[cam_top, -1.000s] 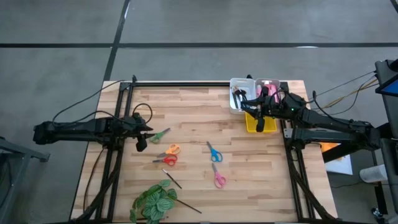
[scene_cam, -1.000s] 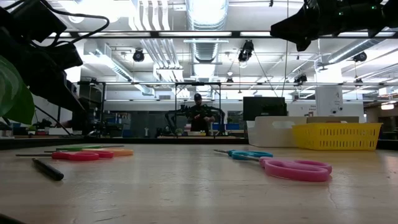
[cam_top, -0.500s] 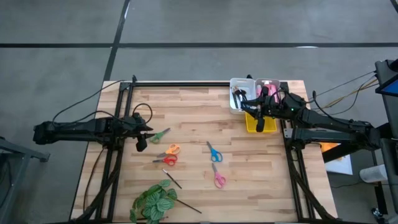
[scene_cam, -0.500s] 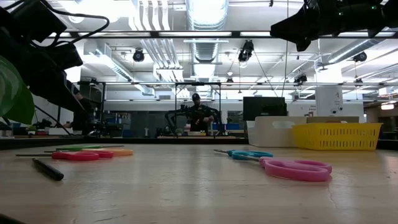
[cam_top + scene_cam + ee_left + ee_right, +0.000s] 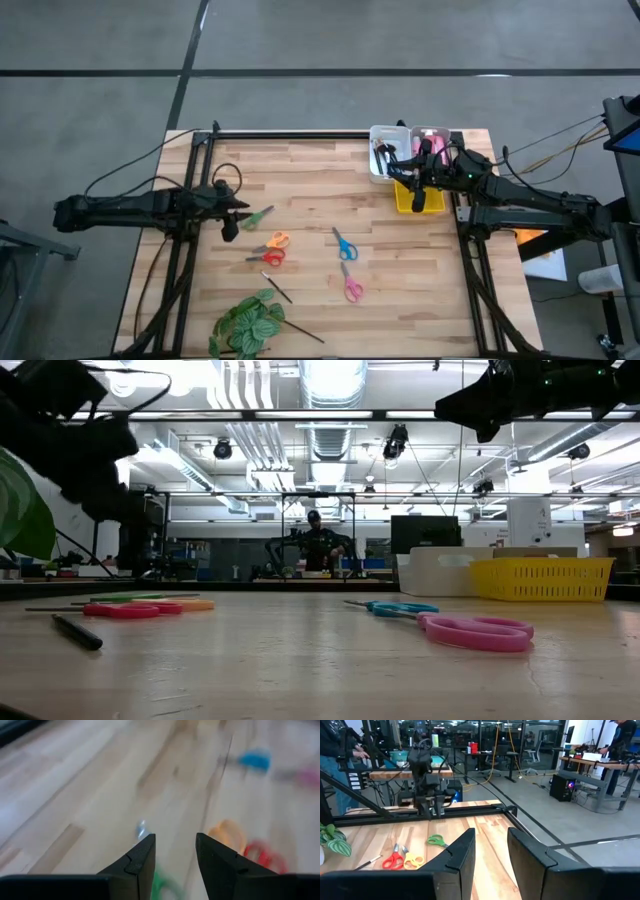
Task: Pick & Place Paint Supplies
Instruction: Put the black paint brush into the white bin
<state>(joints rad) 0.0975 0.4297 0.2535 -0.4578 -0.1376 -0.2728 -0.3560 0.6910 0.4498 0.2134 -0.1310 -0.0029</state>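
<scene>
No writing or brand can be read on anything here. On the table [image 5: 310,165] five small scissors lie loose: green scissors [image 5: 256,217] at about 9 o'clock from the table's middle, orange scissors [image 5: 274,241] and red scissors [image 5: 268,257] just beside each other below them, blue scissors [image 5: 344,244] near the middle, and pink scissors [image 5: 351,284] at 6 o'clock from the blue pair. Two thin dark brushes [image 5: 277,288] lie near the plant [image 5: 244,322] at 7 o'clock. At 1 o'clock stand a white bin [image 5: 385,150] with dark-handled items inside, a second bin [image 5: 432,136] holding pink tubes, and a yellow basket [image 5: 417,199] partly hidden by the arm. The left gripper [image 5: 236,212] sits just beside the green scissors' handles, its fingers [image 5: 141,859] apart with nothing between them. The right gripper [image 5: 408,172] hangs over the bins and basket, its fingers [image 5: 462,851] parted and holding nothing.
</scene>
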